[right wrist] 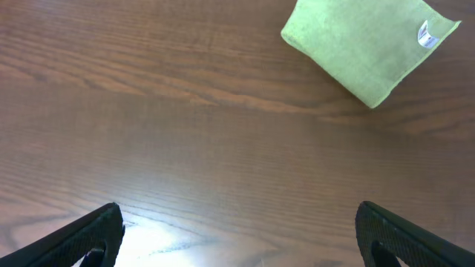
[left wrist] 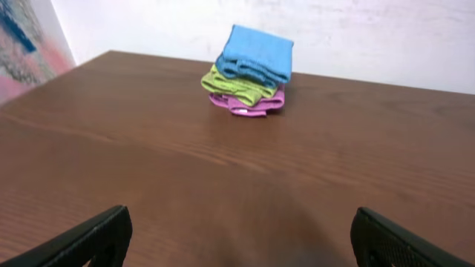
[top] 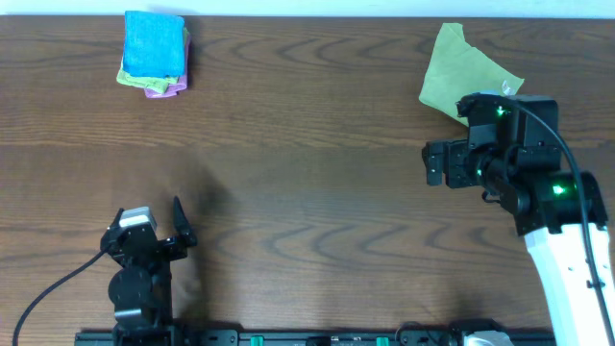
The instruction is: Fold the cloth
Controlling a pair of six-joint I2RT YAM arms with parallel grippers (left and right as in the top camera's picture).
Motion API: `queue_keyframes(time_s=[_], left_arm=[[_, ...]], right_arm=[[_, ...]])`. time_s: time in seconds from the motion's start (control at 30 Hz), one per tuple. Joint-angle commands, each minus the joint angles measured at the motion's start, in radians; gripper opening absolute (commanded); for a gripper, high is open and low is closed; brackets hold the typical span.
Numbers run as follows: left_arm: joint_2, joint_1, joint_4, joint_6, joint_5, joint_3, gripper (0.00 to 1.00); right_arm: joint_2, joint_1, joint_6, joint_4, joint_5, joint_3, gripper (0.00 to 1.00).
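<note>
The sky-blue cloth (top: 154,40) lies folded on top of a small stack at the table's far left corner. It also shows in the left wrist view (left wrist: 256,50), far ahead of the fingers. My left gripper (top: 149,219) is open and empty near the front left edge (left wrist: 237,237), far from the stack. My right gripper (top: 432,163) is open and empty over bare table at the right (right wrist: 237,233).
Under the blue cloth lie a folded lime-green cloth (left wrist: 237,85) and a purple cloth (left wrist: 249,104). Another lime-green cloth (top: 461,72) lies at the far right, just beyond my right gripper; the right wrist view shows it (right wrist: 364,44) with a white tag (right wrist: 425,35).
</note>
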Motion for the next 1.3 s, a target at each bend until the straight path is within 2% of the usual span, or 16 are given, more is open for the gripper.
queue_keyframes(time_s=[0.0,0.43,0.7,1.27], left_arm=[[-0.009,0.005,0.045,-0.027,-0.024,-0.045,0.95],[-0.009,0.006,0.069,-0.064,-0.038,-0.063,0.95],[-0.006,0.014,0.072,-0.006,-0.065,-0.063,0.96],[-0.006,0.014,0.074,-0.006,-0.065,-0.063,0.95]], right_arm=[[-0.010,-0.006,0.006,0.000,0.005,0.001,0.99],[-0.010,-0.006,0.006,0.000,0.005,0.001,0.99],[-0.010,-0.006,0.006,0.000,0.005,0.001,0.99],[-0.010,-0.006,0.006,0.000,0.005,0.001,0.99]])
